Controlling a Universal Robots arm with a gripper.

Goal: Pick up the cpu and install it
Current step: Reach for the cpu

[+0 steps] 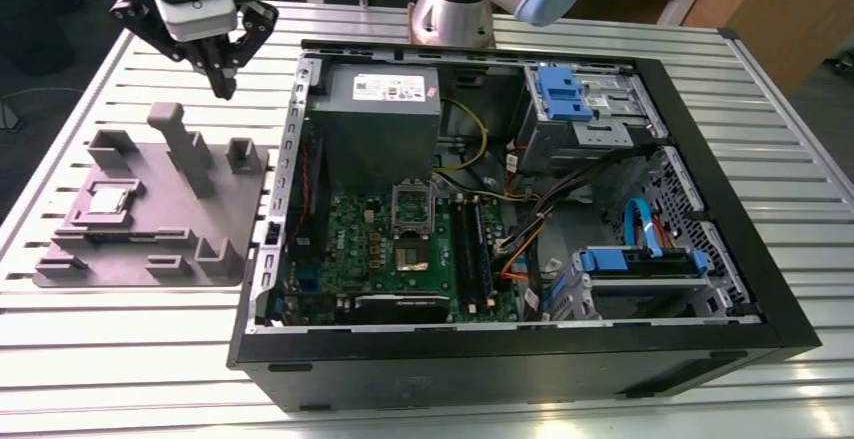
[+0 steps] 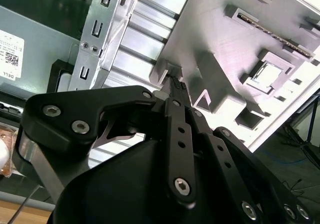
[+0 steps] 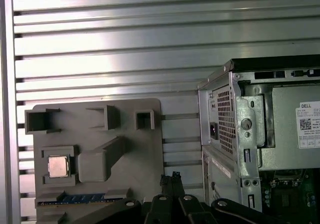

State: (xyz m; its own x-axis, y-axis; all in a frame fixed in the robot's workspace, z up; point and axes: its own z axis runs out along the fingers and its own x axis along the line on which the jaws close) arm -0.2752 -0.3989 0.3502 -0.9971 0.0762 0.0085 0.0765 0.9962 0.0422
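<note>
The cpu (image 1: 107, 201) is a small square chip with a silver top, lying flat in a recess of the grey tray (image 1: 160, 249) at the exterior view's left. Both wrist views show it too, cpu (image 3: 58, 167) and cpu (image 2: 266, 73). My gripper (image 1: 222, 87) hangs high above the slatted table, beyond the tray's far edge and left of the computer case, well apart from the chip. Its fingertips (image 3: 170, 180) are pressed together with nothing between them. The green motherboard (image 1: 400, 259) lies inside the open case.
The open black computer case (image 1: 534, 359) takes up the table's middle and right, with a grey power-supply box (image 1: 380, 109), blue drive brackets (image 1: 567, 94) and loose cables. Upright posts (image 1: 187, 149) rise from the tray. A memory stick (image 3: 80, 199) lies in a tray slot.
</note>
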